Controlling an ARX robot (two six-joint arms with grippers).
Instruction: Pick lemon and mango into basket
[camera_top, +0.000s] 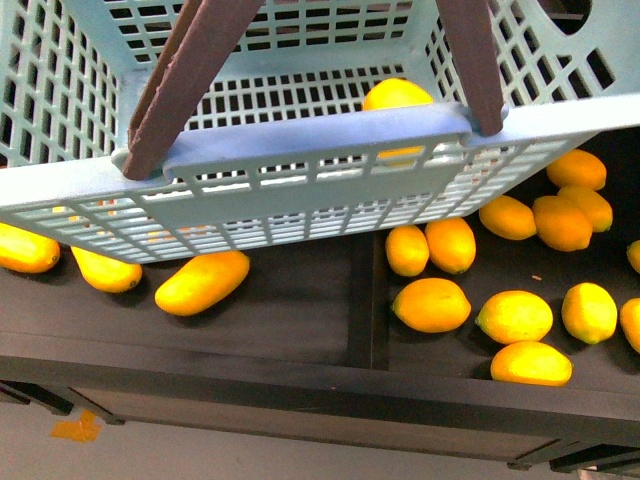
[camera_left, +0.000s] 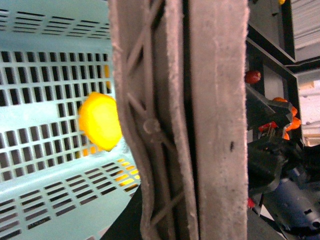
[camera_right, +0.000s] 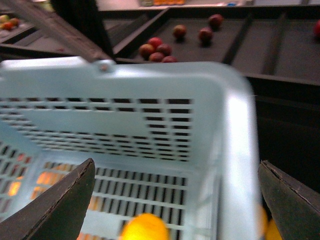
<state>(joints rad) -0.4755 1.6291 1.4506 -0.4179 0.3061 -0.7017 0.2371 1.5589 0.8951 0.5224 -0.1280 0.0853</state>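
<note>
The right gripper gapes wide and empty over the pale turquoise slotted plastic basket. One small yellow oval lemon lies on the basket floor beneath its jaws. Two brown swing handles fill the left wrist view, so I cannot tell how the left gripper's jaws stand. Only the front view shows three elongated yellow mangoes, outside the basket.

One basket showed, with two brown handles; one lemon lay inside it; three mangoes showed clear of the basket in the left compartment; ten whole loose lemons sat in the right compartment; two more yellow fruits were cut off by the picture's edge there; one orange scrap lay on the floor; the blurred right wrist view gave seven dark red fruits, possibly eight.
</note>
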